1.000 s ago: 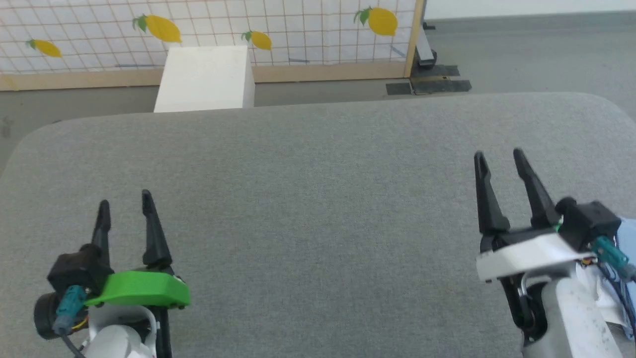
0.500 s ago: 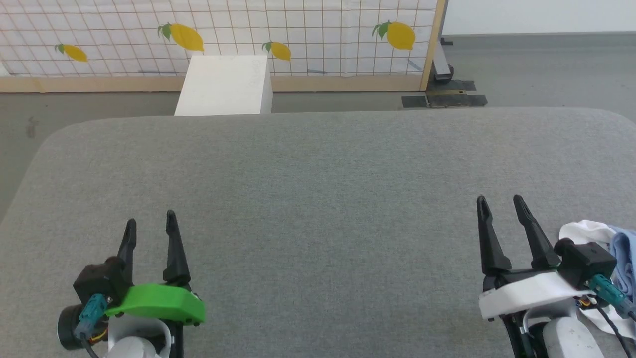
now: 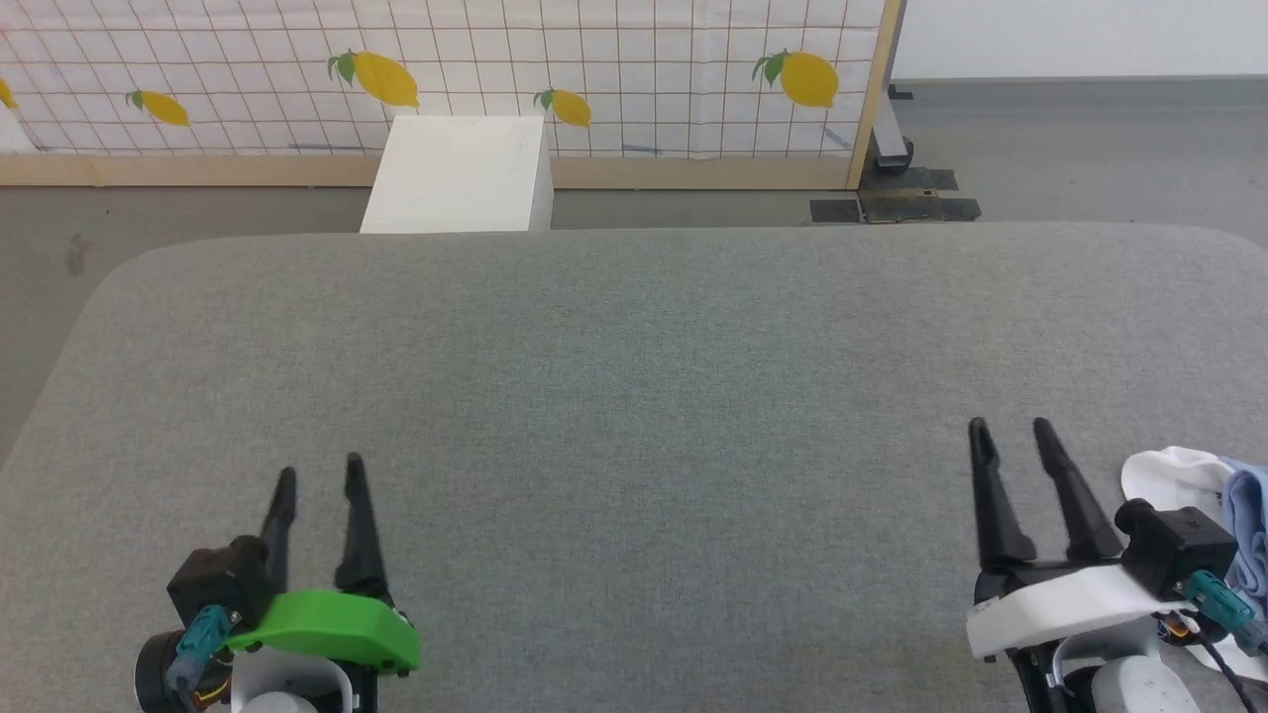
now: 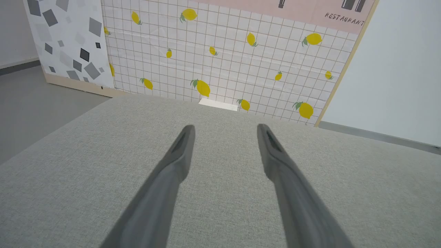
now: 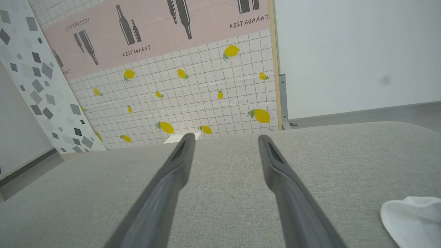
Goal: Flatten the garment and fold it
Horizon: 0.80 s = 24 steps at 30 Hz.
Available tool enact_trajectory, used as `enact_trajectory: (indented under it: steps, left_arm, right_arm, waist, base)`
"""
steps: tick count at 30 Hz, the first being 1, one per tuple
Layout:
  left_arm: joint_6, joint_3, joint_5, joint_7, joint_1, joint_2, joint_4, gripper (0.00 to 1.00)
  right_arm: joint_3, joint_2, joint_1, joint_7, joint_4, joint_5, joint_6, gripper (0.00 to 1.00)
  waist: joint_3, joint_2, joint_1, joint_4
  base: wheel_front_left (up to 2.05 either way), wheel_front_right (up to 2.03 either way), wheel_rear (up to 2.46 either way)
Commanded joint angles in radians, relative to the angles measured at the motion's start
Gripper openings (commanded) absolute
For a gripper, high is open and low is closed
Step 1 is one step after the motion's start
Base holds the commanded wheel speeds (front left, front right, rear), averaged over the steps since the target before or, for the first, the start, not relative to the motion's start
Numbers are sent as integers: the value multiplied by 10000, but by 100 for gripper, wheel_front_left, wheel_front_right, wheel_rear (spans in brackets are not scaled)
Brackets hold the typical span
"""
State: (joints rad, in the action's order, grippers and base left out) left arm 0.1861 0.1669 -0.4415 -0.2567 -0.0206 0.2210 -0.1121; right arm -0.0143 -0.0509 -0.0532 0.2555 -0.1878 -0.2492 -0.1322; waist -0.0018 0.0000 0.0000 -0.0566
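Surface: grey cloth table [image 3: 634,376], garment [image 3: 1179,475] at our right edge.
Room: lemon-tiled screen [image 3: 644,69], white box [image 3: 461,173].
Claws: our left gripper [image 3: 320,468], right gripper [image 3: 1010,426] spread, empty.

text: RESTAURANT | on: pink banner [image 5: 155,31] above lemon-patterned wall sheet [image 5: 206,103] | printed: several times

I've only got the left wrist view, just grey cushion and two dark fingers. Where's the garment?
Observer: In the head view, the garment lies bunched at the right edge of the grey surface, just right of the right end effector.
Operator: Is that end effector holding it?
Observer: No. The right wrist view shows its jaws open with nothing between them, and the garment's white part off to the lower right.
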Motion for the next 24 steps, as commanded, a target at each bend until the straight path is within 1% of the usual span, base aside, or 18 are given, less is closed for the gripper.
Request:
enact_trajectory:
  steps: [1, 24]
  left_arm:
    - [-2, 8, 0, 0, -1, 0, 0, 0]
    - [-305, -256, 721, 421, 33, -279, 183, 0]
  right_arm:
    - [6, 0, 0, 0, 0, 0, 0, 0]
    - [31, 3, 87, -417, 307, 407, 2, 0]
  waist:
    - [-1, 0, 0, 1]
    - [2, 0, 0, 94]
  base:
    - [0, 0, 0]
    - [0, 0, 0]
